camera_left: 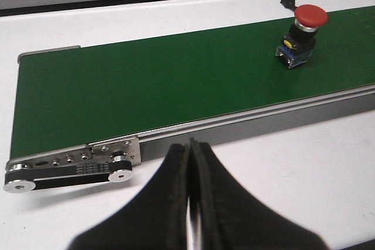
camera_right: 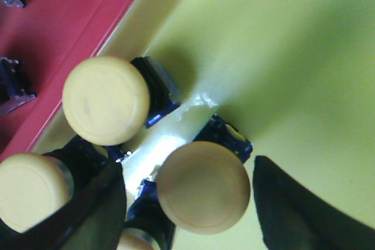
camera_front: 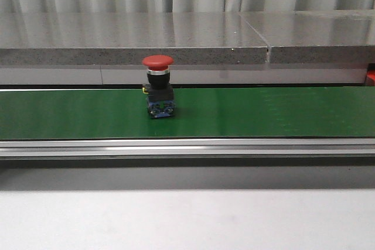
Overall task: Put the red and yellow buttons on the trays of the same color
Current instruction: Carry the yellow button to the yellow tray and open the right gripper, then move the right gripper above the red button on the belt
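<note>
Red button (camera_front: 158,86) upright on green conveyor belt (camera_front: 263,112), a little left of the middle along the desk, about midway between the belt's far edge and its near rail. Not held by anything, mushroom cap on top, small blue base on the belt.

Left gripper (camera_left: 191,168) clenched, fingers pressed together with nothing between, hanging above the white desk just before the near rail, near the left end of the belt. Button well apart from it.

Right gripper (camera_right: 190,197) released, 2 dark fingers spread on both sides of 1 yellow button (camera_right: 203,187) inside the yellow tray (camera_right: 293,57). Not clear if touching it or already free. At least 2 more yellow buttons (camera_right: 105,100) close beside, 1 partly behind a finger. Red tray (camera_right: 76,33) bordering the yellow one, small dark parts lying on it.

Possible problems, as a judgement:
- If the belt runs, could carry the red button away before the closed left gripper opens and arrives.
- Tall shape, small base: could fall over from a sideways push, then roll.
- In the crowded yellow tray, could knock the neighbours when lifting the right fingers.
</note>
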You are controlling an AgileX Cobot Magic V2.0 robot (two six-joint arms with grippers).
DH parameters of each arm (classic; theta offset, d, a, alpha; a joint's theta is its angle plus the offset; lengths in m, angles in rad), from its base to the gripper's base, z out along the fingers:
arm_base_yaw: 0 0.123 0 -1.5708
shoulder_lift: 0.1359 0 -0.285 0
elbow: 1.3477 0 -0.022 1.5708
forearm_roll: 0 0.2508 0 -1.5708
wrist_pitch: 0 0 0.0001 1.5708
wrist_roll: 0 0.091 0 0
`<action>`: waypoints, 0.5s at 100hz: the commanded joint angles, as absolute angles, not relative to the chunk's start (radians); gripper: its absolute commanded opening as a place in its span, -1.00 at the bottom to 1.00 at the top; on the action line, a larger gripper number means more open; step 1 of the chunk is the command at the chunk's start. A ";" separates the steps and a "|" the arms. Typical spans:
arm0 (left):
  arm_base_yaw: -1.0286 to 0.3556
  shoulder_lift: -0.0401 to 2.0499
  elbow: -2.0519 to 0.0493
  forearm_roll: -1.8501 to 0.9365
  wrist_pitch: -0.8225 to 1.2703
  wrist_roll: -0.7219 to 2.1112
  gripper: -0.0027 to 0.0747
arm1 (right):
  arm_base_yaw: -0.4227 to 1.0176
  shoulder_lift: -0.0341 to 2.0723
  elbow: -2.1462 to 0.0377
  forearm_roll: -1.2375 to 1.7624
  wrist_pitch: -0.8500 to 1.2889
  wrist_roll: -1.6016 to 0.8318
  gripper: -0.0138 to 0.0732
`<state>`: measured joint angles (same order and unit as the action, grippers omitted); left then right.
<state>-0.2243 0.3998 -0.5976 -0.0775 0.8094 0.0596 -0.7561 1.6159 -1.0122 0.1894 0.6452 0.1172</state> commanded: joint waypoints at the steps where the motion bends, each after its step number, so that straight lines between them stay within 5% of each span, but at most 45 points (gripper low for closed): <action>1: -0.233 0.409 -0.621 -0.090 0.741 0.051 -0.99 | -0.761 1.572 -1.036 0.201 0.616 0.117 0.42; 50: -0.233 0.409 -0.621 -0.090 0.741 0.051 -0.99 | -0.751 1.341 -1.036 0.186 0.659 0.116 0.42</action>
